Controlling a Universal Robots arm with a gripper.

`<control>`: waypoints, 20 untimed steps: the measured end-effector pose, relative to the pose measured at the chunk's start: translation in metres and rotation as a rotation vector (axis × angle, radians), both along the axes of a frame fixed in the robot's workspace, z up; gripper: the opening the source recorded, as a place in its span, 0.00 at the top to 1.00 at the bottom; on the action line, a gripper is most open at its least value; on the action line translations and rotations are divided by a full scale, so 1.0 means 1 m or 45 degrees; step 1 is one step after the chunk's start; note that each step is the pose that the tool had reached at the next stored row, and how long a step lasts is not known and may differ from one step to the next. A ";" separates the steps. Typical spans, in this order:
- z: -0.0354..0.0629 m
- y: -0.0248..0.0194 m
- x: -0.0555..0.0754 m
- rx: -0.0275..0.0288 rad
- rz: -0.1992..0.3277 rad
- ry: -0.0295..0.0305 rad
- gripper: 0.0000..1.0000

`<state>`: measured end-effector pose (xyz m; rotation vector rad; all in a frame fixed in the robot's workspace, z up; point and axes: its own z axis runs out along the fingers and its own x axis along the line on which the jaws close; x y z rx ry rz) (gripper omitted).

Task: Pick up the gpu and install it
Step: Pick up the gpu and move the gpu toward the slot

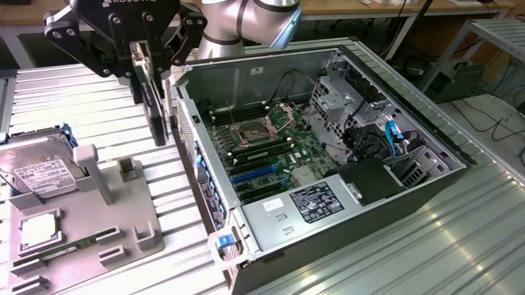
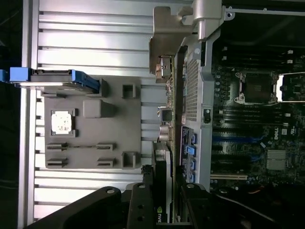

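I'm gripping the gpu (image 1: 156, 117) edge-on between the gripper's (image 1: 153, 64) closed fingers, with the card hanging upright in the air. I'm holding it just outside the open case (image 1: 385, 227), on the exterior view's left of the rear wall, over the table (image 1: 98, 92) between the case and the grey tray (image 1: 90, 233). A hard drive (image 1: 37, 169) is sitting on that tray. The motherboard (image 1: 271, 147) is lying exposed inside the case, well apart from the card.

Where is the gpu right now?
In the exterior view's upper left, the gpu hangs upright in the pincer, between the grey fixture and the open computer case.
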<state>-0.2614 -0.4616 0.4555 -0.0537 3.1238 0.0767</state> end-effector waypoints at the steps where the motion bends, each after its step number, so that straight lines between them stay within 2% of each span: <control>1: 0.0000 0.0000 0.001 0.0001 -0.006 0.0000 0.73; 9: 0.0000 0.0000 0.006 0.0000 -0.053 0.0000 0.73; 13: 0.0000 0.0000 0.007 0.0001 -0.054 0.0000 0.73; 20: -0.0002 0.0000 0.032 0.0000 -0.055 0.0000 0.73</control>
